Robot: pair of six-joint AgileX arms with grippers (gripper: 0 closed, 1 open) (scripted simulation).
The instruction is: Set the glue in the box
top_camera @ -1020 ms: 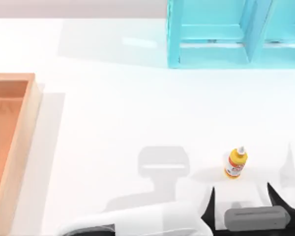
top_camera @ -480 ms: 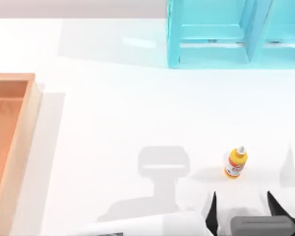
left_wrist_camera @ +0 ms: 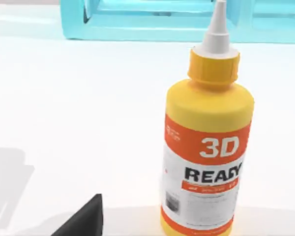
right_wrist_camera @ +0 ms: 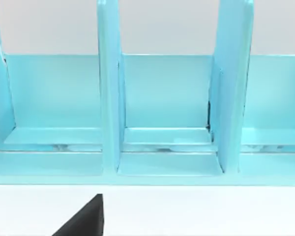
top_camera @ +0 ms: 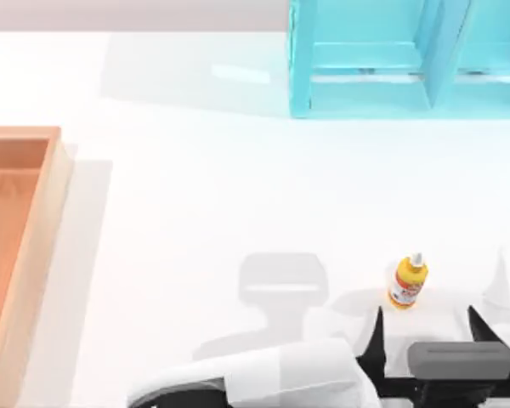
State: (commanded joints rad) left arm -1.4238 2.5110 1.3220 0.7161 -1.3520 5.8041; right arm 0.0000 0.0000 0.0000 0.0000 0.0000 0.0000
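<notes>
So: left gripper is spread wide and holds nothing. Its two dark fingertips point toward the glue, stopping just short of it on the near side, w/ a visible gap between tips and bottle. The glue lines up a bit left of the middle of the gap between the fingers, not yet inside it. In the left wrist view the bottle looms close and upright, white nozzle up, label facing the cam, one dark fingertip low beside it, no contact.

The box sits far left of the glue, well apart across bare table; what can be seen of its floor has nothing in it. The turquoise cabinet stands beyond the glue, at the far edge. Right arm is idle, its wrist cam facing that cabinet; can't tell its gripper's state.

Progress, as I judge it: early, approach only. Nothing grasped, nothing lifted. Left to do: ease fwd around the bottle, close on it, lift, carry across to the box, set down, let go.
</notes>
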